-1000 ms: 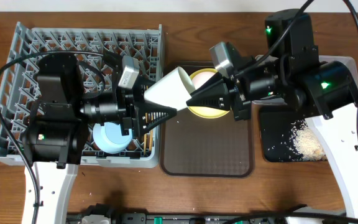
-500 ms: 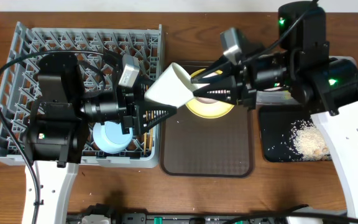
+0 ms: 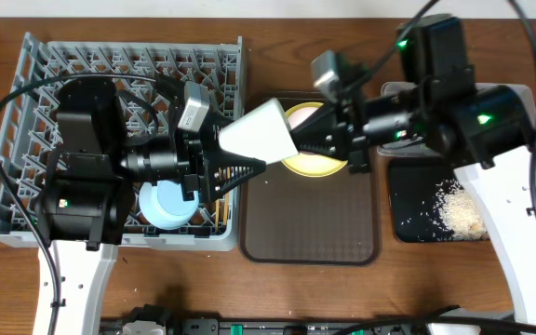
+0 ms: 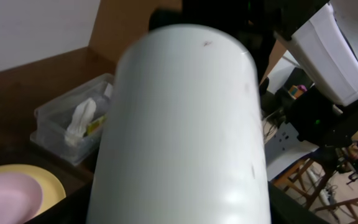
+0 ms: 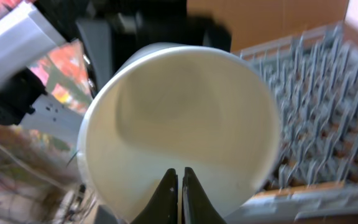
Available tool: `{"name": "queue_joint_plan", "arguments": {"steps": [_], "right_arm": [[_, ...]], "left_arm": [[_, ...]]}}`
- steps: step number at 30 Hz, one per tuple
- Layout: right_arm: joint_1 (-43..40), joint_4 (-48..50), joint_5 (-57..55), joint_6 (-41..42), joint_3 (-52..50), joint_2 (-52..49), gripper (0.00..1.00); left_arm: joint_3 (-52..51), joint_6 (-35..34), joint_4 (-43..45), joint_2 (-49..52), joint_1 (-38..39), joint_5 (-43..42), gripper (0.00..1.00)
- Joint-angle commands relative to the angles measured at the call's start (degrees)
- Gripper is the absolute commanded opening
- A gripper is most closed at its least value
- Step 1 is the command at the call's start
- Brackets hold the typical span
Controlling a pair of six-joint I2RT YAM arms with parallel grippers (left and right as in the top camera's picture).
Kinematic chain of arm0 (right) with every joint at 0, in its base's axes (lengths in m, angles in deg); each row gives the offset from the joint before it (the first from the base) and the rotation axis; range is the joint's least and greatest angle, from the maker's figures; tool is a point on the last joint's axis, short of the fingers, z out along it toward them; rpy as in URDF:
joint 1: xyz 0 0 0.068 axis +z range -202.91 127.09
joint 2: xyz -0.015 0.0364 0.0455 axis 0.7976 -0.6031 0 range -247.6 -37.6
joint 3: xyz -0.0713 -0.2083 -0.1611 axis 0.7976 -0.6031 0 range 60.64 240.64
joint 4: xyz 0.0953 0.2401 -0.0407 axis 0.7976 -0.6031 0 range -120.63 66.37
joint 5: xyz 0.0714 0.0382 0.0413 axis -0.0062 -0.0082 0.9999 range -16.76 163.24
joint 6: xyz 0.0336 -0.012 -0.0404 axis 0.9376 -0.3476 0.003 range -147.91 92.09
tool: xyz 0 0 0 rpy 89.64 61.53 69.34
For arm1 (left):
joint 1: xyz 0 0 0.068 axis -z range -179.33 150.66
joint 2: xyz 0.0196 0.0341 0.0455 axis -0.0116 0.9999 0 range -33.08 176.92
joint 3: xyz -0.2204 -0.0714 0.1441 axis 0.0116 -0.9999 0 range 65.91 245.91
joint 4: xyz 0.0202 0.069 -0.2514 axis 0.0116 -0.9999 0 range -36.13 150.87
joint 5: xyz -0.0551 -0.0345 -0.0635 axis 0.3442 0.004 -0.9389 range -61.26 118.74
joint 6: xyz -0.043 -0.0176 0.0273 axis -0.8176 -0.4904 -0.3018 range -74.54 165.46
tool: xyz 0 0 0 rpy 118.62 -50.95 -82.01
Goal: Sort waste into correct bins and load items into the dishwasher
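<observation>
Tabletop: brown wooden table (image 3: 277, 28), with both arms meeting over its middle.
Cup: the small white plastic cup (image 3: 259, 138) is up in the air between the two arms, lying on its side above the gap between rack and tray, mouth towards the right arm. It fills the left wrist view.
Left gripper: the left gripper (image 3: 235, 149) is clamped on the cup, one black finger on each side of its body.
Right gripper: the right gripper (image 5: 179, 177) points straight into the cup's open mouth. Its fingers are drawn almost together, only a thin slit between them. They do not pinch the rim but merely sit in front of it.
Rack: the large grey plastic dish rack (image 3: 26, 102) sits on the left, with a light blue bowl (image 3: 166, 203) in its near corner below the left arm.
Serving tray: the dark brown rectangular tray (image 3: 310, 223) lies centre, carrying the round yellow plate (image 4: 51, 183). The pale pink bowl (image 4: 5, 196) rests on that plate.
Black tray: the shallow black rectangular tray (image 3: 412, 200) is at right, with loose white rice scraps (image 3: 459, 209) piled in it.
Clear tub: the clear plastic tub (image 4: 48, 134) holds the crumpled white paper wrapper (image 4: 79, 118), and the narrow yellow-green packet (image 4: 95, 127) is just beside it.
</observation>
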Motion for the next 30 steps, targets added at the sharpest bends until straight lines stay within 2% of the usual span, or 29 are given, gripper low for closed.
{"name": "queue_joint_plan", "arguments": {"steps": [1,11,13,15,18,20,26,28,30], "right_arm": [[3.48,-2.45,-6.82,0.2,-0.59,-0.57,0.01],[2.86,-5.75,-12.74,0.46,-0.59,-0.57,0.02],[1.81,-6.03,-12.74,0.96,-0.59,-0.57,0.06],[0.68,-6.75,-12.76,1.31,-0.59,-0.57,0.12],[-0.81,-7.06,-16.11,1.36,-0.59,-0.57,0.27],[-0.87,-7.1,-23.02,2.4,-0.59,-0.57,0.43],[-0.7,-13.0,-43.28,16.17,-1.07,-0.57,0.54],[-0.72,-14.99,-44.41,17.51,-1.75,-0.57,0.57],[-0.7,-16.39,-44.02,18.32,-3.72,-0.57,0.7]], "left_arm": [[0.42,-0.09,1.57,-0.33,0.11,-1.22,0.34],[0.42,-0.96,2.8,-0.33,-2.29,-0.83,0.34],[0.42,-0.96,2.78,-0.33,-2.99,-0.83,0.34],[0.42,-0.94,1.95,-0.33,-3.45,-0.76,0.39],[0.42,-0.94,-1.55,-0.33,-3.43,2.05,0.49],[0.42,-0.92,-5.97,-0.33,-3.43,7.1,0.58],[0.42,-0.92,-18.27,-0.33,-3.43,24.55,0.72],[0.42,-0.92,-22.27,-0.31,-3.43,29.46,0.73],[0.42,-0.92,-25.66,-0.31,-3.43,33.22,0.73]]}}
